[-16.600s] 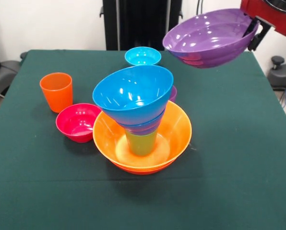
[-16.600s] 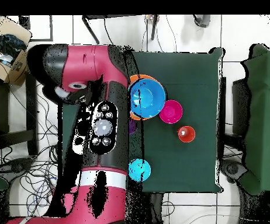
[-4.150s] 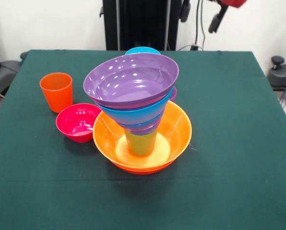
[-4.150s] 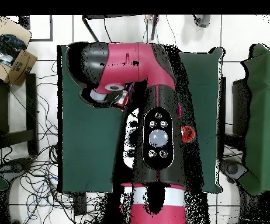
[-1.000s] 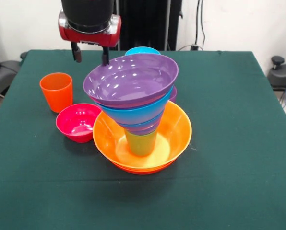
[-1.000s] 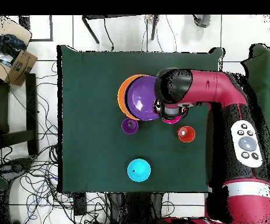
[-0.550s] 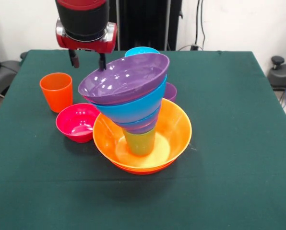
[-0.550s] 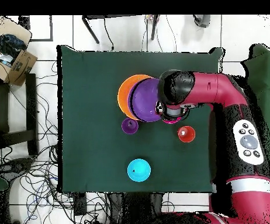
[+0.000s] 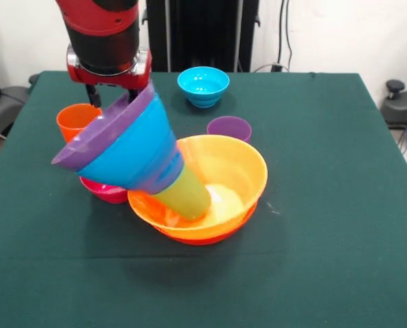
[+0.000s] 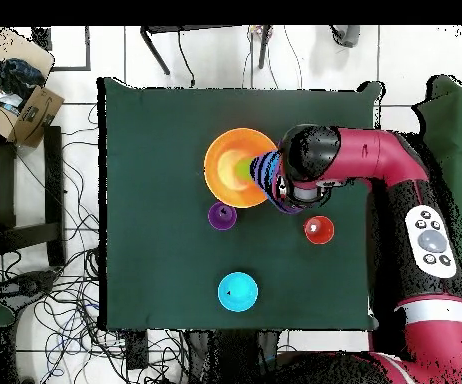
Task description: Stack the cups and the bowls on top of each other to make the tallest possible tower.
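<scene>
The tower has tipped over to the left in the front view. The lime green cup [image 9: 184, 195] lies slanted inside the yellow-orange bowl [image 9: 231, 167], which rests tilted in the orange-red bowl [image 9: 207, 238]. The sky-blue bowl [image 9: 135, 160] and the purple bowl [image 9: 94, 133] sit nested on the green cup, mouths facing left. My gripper [image 9: 111, 94] is right behind the purple bowl's upper rim, one of its tips hidden. The orange cup [image 9: 72, 119], magenta bowl [image 9: 106, 193], purple cup [image 9: 229, 128] and cyan bowl [image 9: 203, 85] stand apart. The dark blue bowl is hidden.
From overhead, my arm [image 10: 375, 165] reaches across the table over the leaning stack [image 10: 265, 172] beside the yellow-orange bowl [image 10: 225, 165]. The purple cup [image 10: 222, 215], orange cup [image 10: 318, 230] and cyan bowl [image 10: 238, 292] are spread over the green cloth [image 10: 155, 200].
The stack stood upright with the purple bowl on top; now it leans far left. My arm has come from the upper right down to the purple bowl's rim. The yellow-orange bowl has tilted.
</scene>
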